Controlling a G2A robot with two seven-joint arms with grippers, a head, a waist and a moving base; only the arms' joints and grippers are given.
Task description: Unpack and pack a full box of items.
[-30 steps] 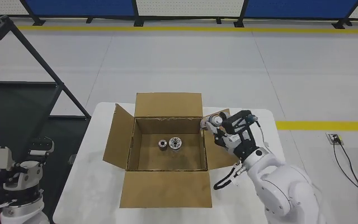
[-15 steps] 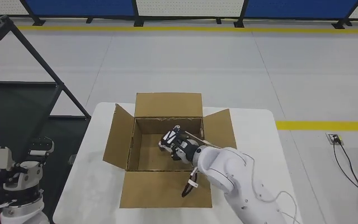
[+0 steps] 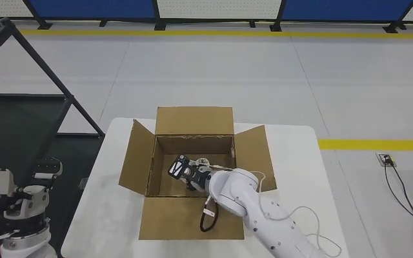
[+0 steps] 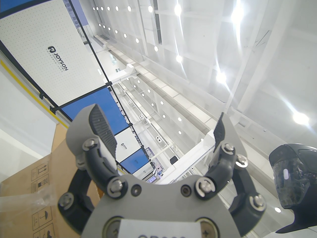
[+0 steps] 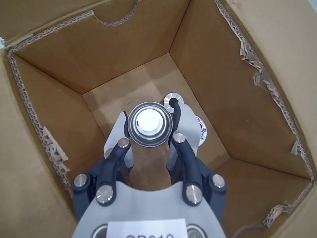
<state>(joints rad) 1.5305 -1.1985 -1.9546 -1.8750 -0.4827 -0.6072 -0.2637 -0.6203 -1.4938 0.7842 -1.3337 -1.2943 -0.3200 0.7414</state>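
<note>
An open cardboard box (image 3: 193, 120) stands in the middle of the white table (image 3: 290, 193). My right gripper (image 3: 184, 169) is down inside it, shut on a metal can (image 5: 149, 127) with a white cap, held upright above the box floor. The right gripper (image 5: 151, 120) has one finger on each side of the can. Just past it on the floor lies a small metal disc (image 5: 174, 100) with a hole. Another round metal part (image 5: 201, 131) is half hidden behind a finger. My left gripper (image 4: 158, 122) is open, holds nothing and points up at the ceiling.
All four box flaps are folded outward, and the inner walls (image 5: 99, 58) stand close around the right gripper. The left arm (image 3: 26, 193) rests off the table's left edge, beside a dark frame (image 3: 58, 84). A box flap (image 4: 29, 174) sits near the left gripper.
My right arm swung from the box's right flap into the box, carrying the can leftward and down toward the floor. The left arm has stayed still.
</note>
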